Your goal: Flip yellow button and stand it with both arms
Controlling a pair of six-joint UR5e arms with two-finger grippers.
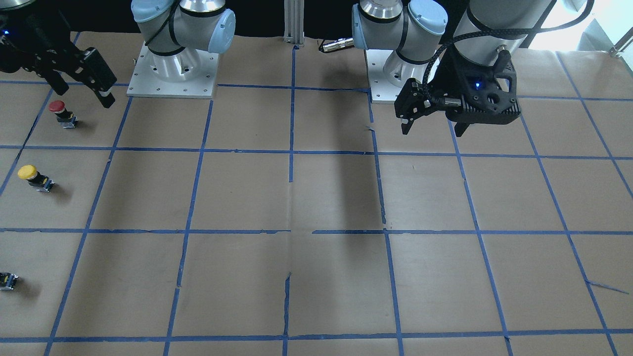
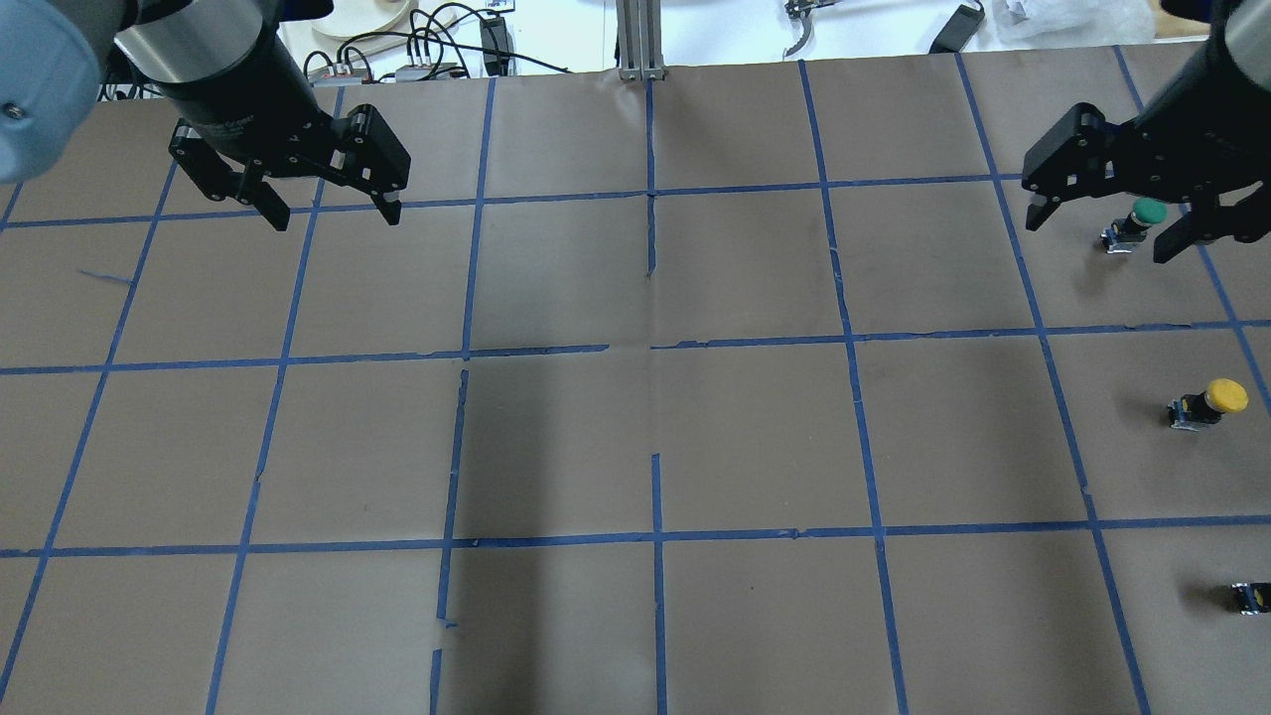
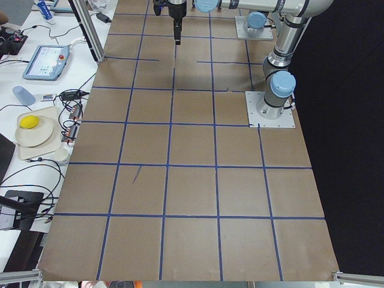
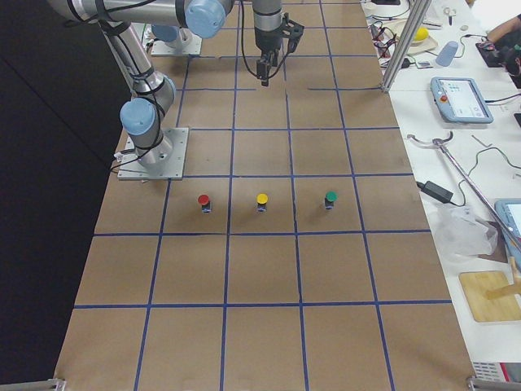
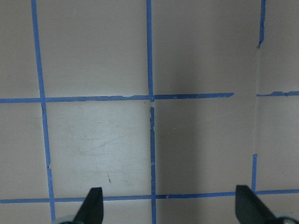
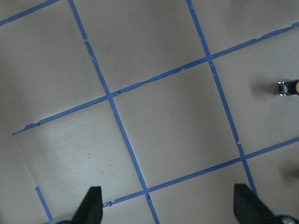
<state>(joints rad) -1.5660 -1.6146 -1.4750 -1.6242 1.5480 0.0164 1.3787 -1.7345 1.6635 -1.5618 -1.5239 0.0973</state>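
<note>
My left end effector [image 2: 338, 214] hangs above the counter [image 2: 635, 447] on my left side. Its fingers point down and are spread wide, with nothing between them. My left wrist camera sees only brown paper and blue tape lines [image 2: 755, 536] below it. My right end effector [image 2: 1097, 233] hangs high over my right side. It points down too, is wide open too, and holds nothing. The yellow button [image 2: 1206, 402] is on the counter far out on my right, well apart from my left end effector. It looks to stand on its dark body with the yellow cap on top. It is the middle one in a row of three. The red button [image 4: 203, 200] is nearer my base and the green button [image 4: 330, 198] is farther out. My right end effector is up in the air near this row and does not touch the yellow button.
</note>
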